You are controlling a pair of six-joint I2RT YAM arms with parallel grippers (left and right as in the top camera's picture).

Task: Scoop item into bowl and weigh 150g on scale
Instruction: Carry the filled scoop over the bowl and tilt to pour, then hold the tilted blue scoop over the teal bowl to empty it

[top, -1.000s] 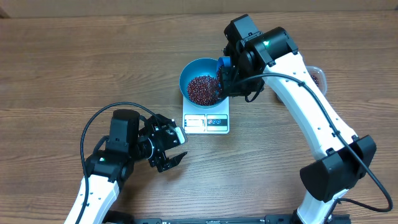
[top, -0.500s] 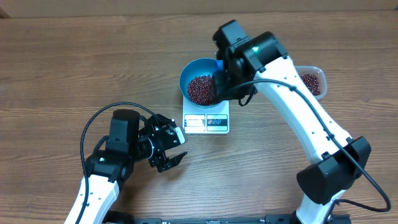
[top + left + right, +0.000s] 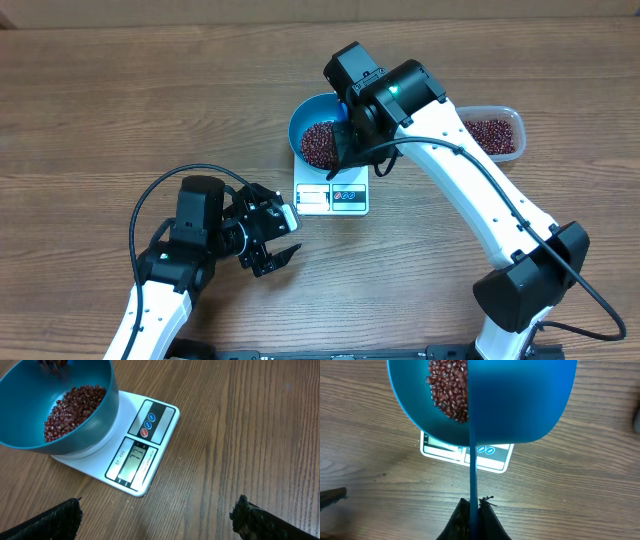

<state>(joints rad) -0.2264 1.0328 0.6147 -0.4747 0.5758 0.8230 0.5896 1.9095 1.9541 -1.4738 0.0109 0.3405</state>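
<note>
The teal-blue bowl stands on the white scale, with a heap of red-brown beans inside. Over its right side hangs my right gripper, shut on the thin handle of a bright blue scoop. In the right wrist view the scoop covers the bowl's right half; the bowl and beans show to its left. My left gripper rests open at the lower left, holding nothing. In the left wrist view the bowl, beans and scale show; the display digits are unreadable.
A small clear tub holding more beans stands at the right, behind my right arm. The left arm's black cable loops over the wood at the lower left. The table's far edge runs along the top.
My right arm has swung left with the scoop, further over the bowl, uncovering the clear tub at the right. The left arm has not moved.
</note>
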